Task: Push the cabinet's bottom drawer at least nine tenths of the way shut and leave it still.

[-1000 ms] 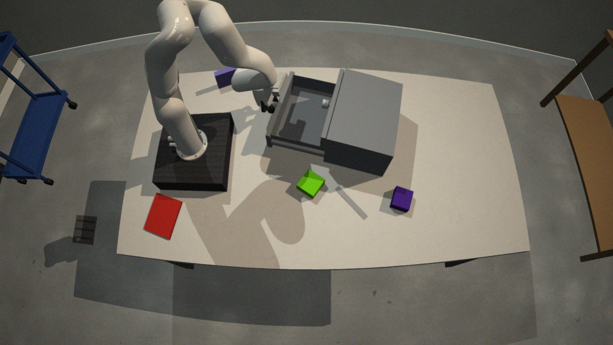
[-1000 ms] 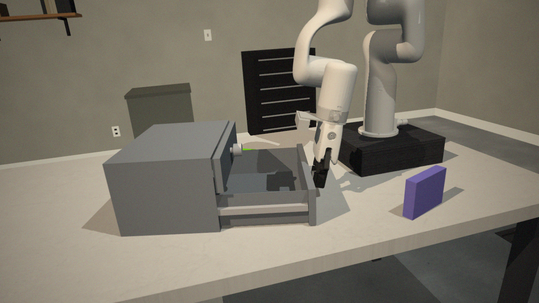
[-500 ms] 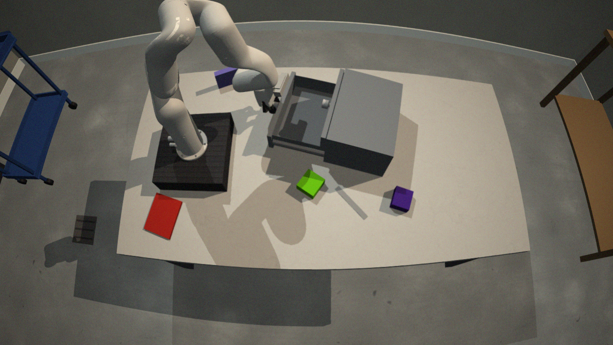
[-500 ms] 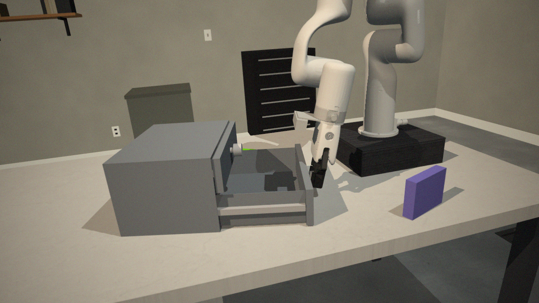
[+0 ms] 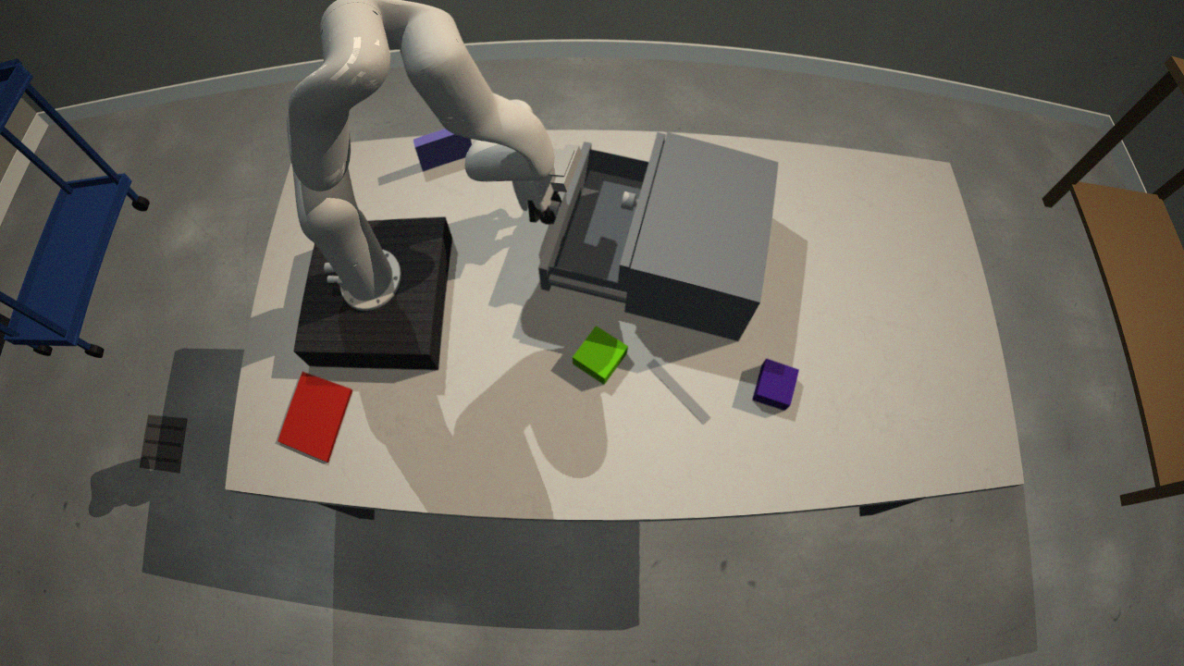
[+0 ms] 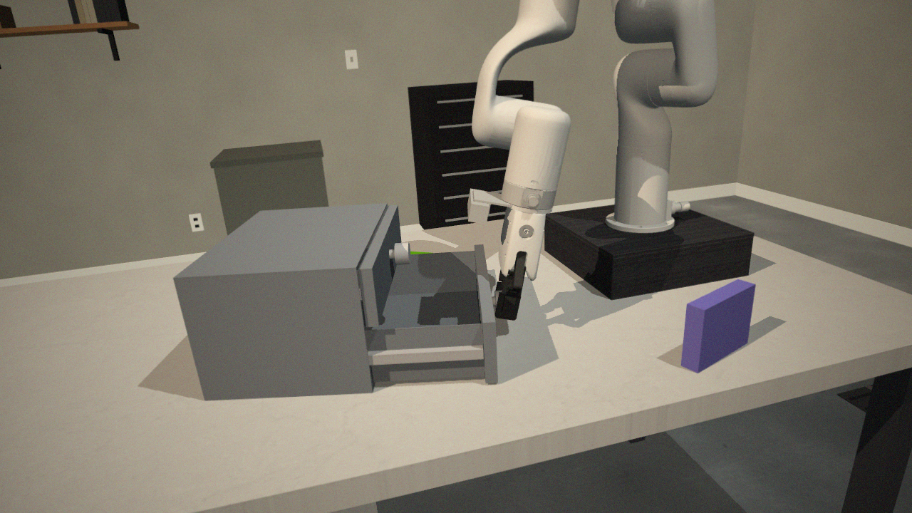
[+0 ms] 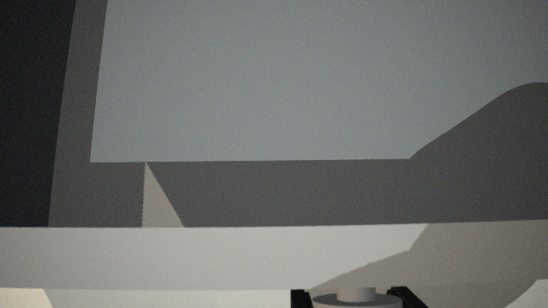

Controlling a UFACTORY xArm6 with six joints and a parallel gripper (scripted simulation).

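The tool (image 6: 508, 298) is clamped on the round knob (image 7: 356, 298) of the rigid, sliding bottom drawer (image 6: 486, 318), judged the right hold.

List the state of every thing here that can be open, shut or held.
Bottom drawer: pulled well out of the cabinet, not yet shut.
Top drawer: shut.
Drawer handle: gripped in the claw.
Claw: shut on the drawer handle at the drawer front.
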